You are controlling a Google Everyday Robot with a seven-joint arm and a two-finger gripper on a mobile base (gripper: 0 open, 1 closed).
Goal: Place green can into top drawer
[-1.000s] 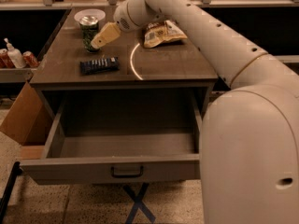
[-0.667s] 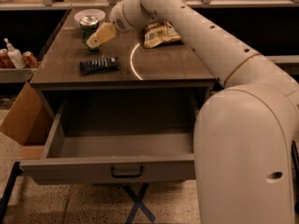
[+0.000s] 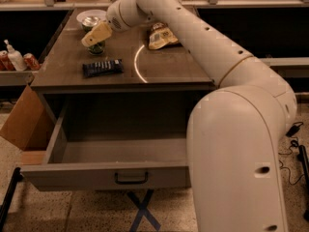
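The green can [image 3: 97,48] stands on the tabletop [image 3: 159,66] near its back left, just in front of a white bowl [image 3: 91,18]. My gripper [image 3: 96,35] reaches in from the right and sits in front of the can, covering its middle. The can's silver top shows above the gripper, and its dark-green lower body shows below it. The top drawer [image 3: 63,175] is pulled wide open under the tabletop, with its inside bare. Its dark bar handle [image 3: 131,179] is at the centre of the front panel.
A dark flat snack bar [image 3: 102,67] lies in front of the can. A chip bag [image 3: 161,36] lies at the back middle. A cardboard box [image 3: 24,122] leans by the drawer's left side. Red cans [image 3: 31,61] and a white bottle [image 3: 14,57] stand on a left shelf.
My gripper has moved left along the tabletop, from beside the can to in front of it. The can, bowl and drawer have not moved.
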